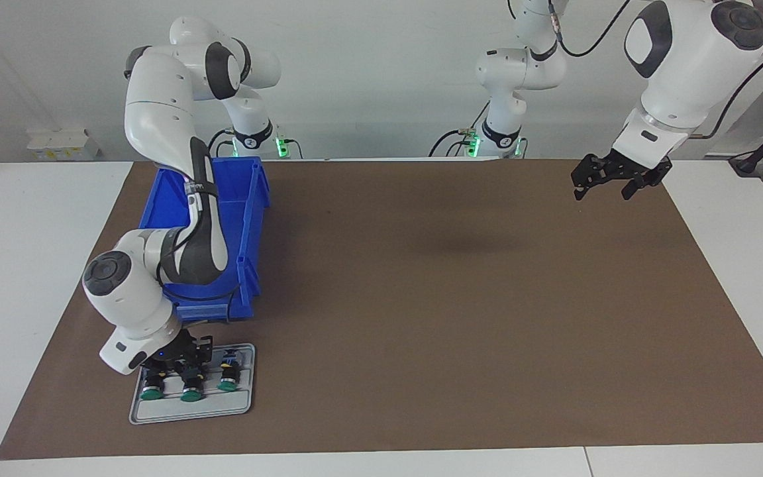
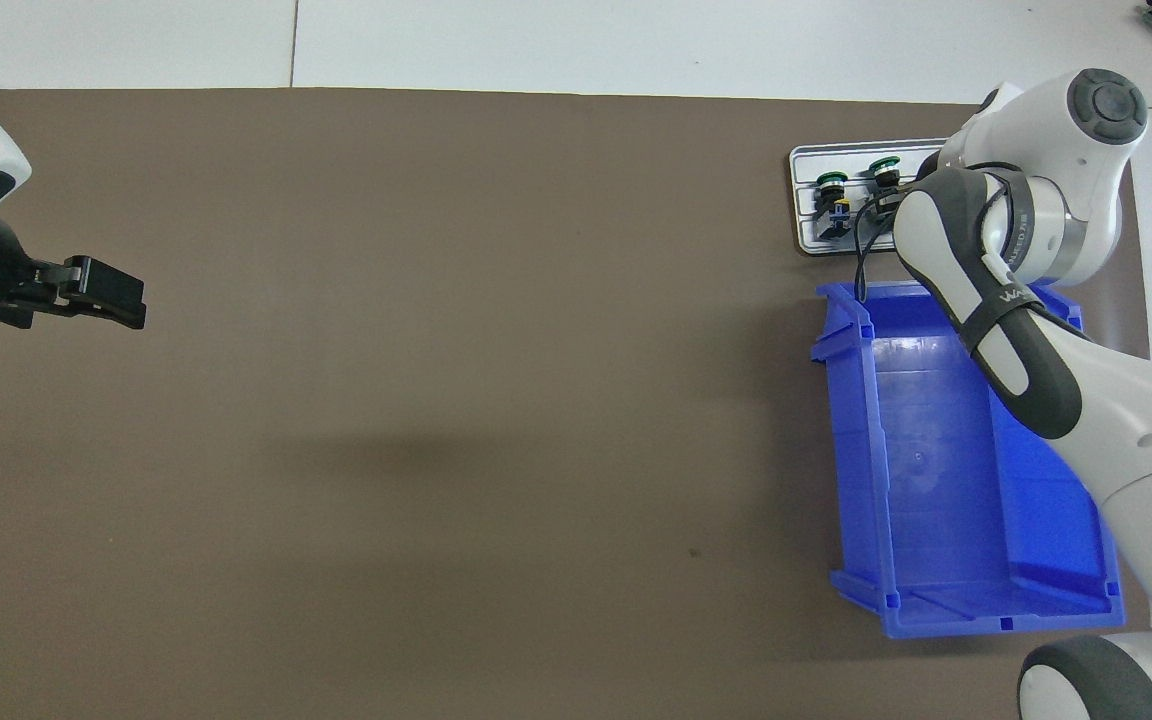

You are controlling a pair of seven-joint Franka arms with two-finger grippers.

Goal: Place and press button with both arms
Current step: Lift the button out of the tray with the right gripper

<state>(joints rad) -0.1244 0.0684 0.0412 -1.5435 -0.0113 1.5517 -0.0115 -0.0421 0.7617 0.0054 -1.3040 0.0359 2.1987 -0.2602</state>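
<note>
Three green-capped buttons lie in a row on a small grey tray (image 1: 189, 412) at the right arm's end of the table. My right gripper (image 1: 181, 363) is down on the tray, shut around the black body of the middle button (image 1: 190, 392). In the overhead view the right arm covers one button; the middle button (image 2: 883, 167) and the tray (image 2: 804, 160) show beside it. My left gripper (image 1: 605, 191) hangs open and empty over the mat at the left arm's end, and its tip also shows from above (image 2: 108, 298).
A blue bin (image 1: 249, 218) stands on the brown mat just nearer to the robots than the tray; from above the blue bin (image 2: 936, 480) looks empty. The right arm's elbow passes over it.
</note>
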